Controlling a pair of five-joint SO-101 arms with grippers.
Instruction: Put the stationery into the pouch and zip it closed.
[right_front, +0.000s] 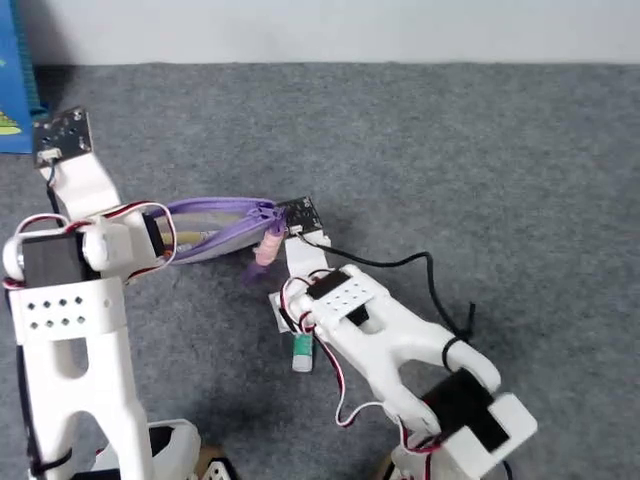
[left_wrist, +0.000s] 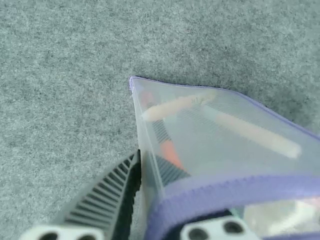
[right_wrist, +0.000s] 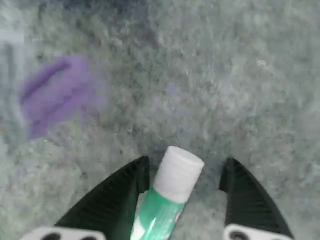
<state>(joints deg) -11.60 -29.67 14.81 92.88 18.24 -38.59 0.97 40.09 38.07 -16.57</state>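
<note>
A clear pouch (right_front: 215, 228) with a purple zipper band is lifted off the grey carpet at the left. My left gripper (right_front: 160, 236) is shut on its edge. Close up, the pouch (left_wrist: 210, 135) holds cream-coloured pens and an orange item, with my left gripper (left_wrist: 150, 202) pinching its wall. A pink piece (right_front: 266, 248) hangs at the pouch's zipper end. A green glue stick with a white cap (right_front: 302, 352) lies on the carpet under my right gripper (right_front: 292, 330). My right gripper (right_wrist: 186, 162) stands open around the glue stick (right_wrist: 172, 187), which leans against one finger.
A black cable (right_front: 430, 280) trails from the right arm across the carpet. A blue object (right_front: 15, 80) stands at the far left by the white wall. A blurred purple part of the pouch (right_wrist: 57, 92) lies beyond the glue stick.
</note>
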